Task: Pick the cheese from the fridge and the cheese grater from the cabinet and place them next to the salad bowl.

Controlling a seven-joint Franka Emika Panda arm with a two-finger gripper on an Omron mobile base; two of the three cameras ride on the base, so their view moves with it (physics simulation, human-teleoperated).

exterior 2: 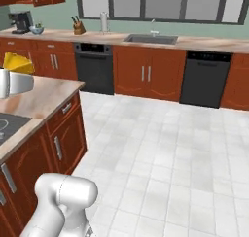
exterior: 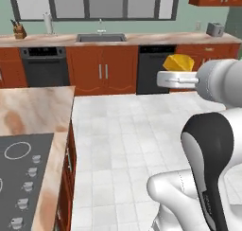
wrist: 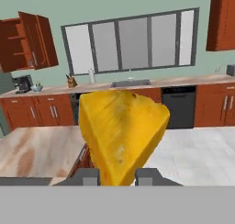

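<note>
Cheese (wrist: 121,136), a yellow-orange wedge, sits clamped between the two dark fingertips (wrist: 87,176) of the pincer (wrist: 117,177), held up in the air above the white tiled floor (exterior: 127,130), beside the corner of the island desk (exterior 2: 46,97) that carries the dark cooktop (exterior: 23,178). Across the room, along the far desk (wrist: 50,91), the sink (exterior 2: 151,39) sits under the window (wrist: 133,39), and the reddish-brown wall cabinet (wrist: 27,42) hangs with its door open above the black coffee machine (wrist: 22,84).
</note>
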